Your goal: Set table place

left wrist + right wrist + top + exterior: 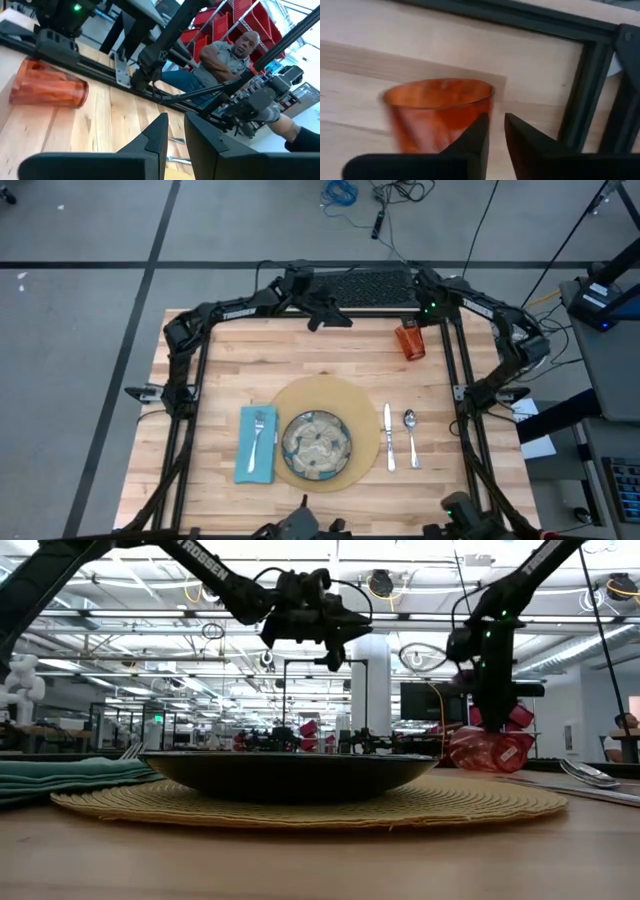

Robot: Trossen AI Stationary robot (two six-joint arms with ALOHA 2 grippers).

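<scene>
The orange cup (410,342) lies on its side on the table (220,360) at the far right, close to the black frame; it also shows in the low view (488,750) and the left wrist view (47,90). My right gripper (496,122) points down right over the cup (437,117) near its rim, fingers shut to a narrow slit with nothing between them. My left gripper (176,122) hangs level above the far middle of the table (335,318), shut and empty. The plate (290,430) rests on the round mat (300,395). My right gripper comes from above at the cup's side wall next to the rim (487,107). Its own fingers cover the spot, so I cannot tell whether the fingertips touch the cup. The cup rests on the table on its side.
The blue napkin (250,465) with the fork (258,435) lies left of the mat; the knife (388,438) and spoon (410,435) lie right of it. The black frame rail (580,100) runs just beyond the cup. A person (225,55) sits beyond the table.
</scene>
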